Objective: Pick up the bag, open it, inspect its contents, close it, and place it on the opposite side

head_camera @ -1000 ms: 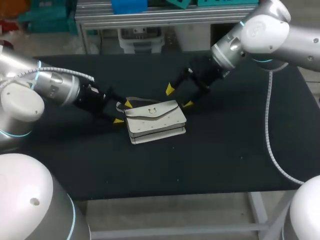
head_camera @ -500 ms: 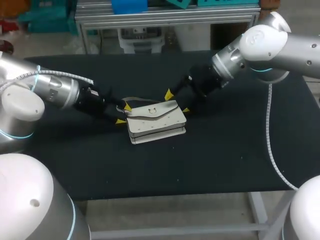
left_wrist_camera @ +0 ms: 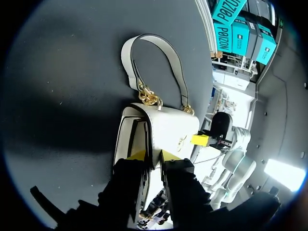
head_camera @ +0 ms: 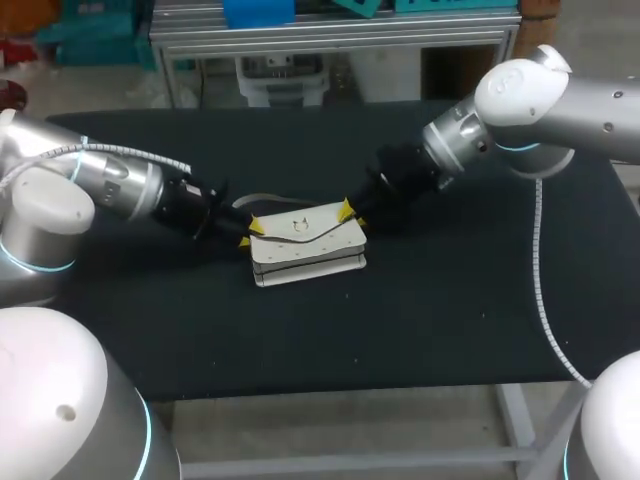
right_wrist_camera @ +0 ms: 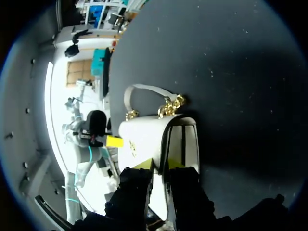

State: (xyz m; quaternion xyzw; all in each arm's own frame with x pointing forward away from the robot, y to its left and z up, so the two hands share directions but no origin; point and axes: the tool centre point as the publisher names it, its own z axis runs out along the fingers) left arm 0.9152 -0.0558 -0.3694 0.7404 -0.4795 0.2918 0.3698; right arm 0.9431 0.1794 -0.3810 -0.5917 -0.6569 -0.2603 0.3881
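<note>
1. At the left end of the white handbag [head_camera: 305,245], the left gripper [left_wrist_camera: 153,156] is nearly closed, pinching the flap edge.
2. Opposite it, the right gripper [right_wrist_camera: 159,164] pinches the other end likewise.
3. The handbag lies flat, mid-table [head_camera: 450,300], flap down. This looks like the pick-up step; next, both arms should lift evenly.

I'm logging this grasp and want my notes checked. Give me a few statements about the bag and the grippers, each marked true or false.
1. The bag is white, with its flap down. True.
2. Only the right gripper is at the bag. False: the left gripper is at its opposite end.
3. The strap lies loose on the table beside the bag. True.
4. The bag rests on a tray. False: it lies directly on the black table.
</note>
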